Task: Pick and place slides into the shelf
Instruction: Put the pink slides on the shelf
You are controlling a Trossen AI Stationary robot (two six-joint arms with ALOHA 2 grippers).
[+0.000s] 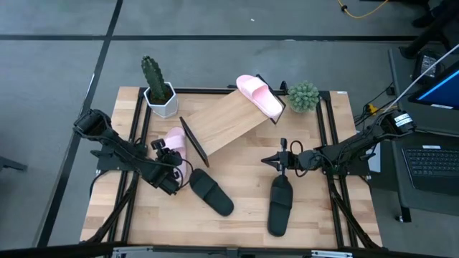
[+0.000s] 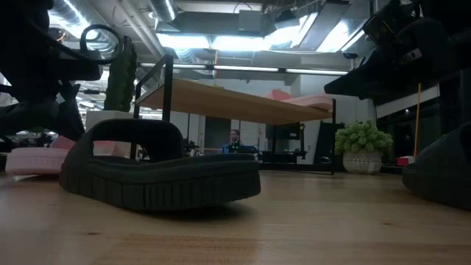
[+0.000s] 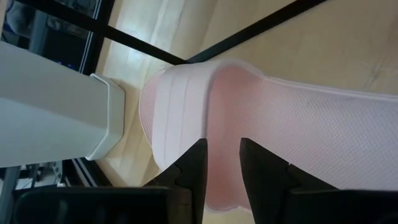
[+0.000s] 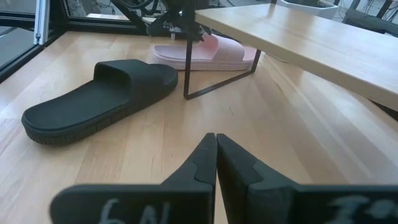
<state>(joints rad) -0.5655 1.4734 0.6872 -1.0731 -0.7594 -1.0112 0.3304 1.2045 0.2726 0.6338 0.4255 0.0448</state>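
You are working the left gripper at the pink slide lying on the tabletop at the left end of the shelf, just beside its black wire frame. In the left wrist view the jaws are standing part open, with the fingers hovering over the slide's sole and strap. The slide's long axis is running near to far, roughly across the jaws. The left arm is the nearer one. The right gripper is waiting mid-tabletop, jaws closed and empty, above a black slide.
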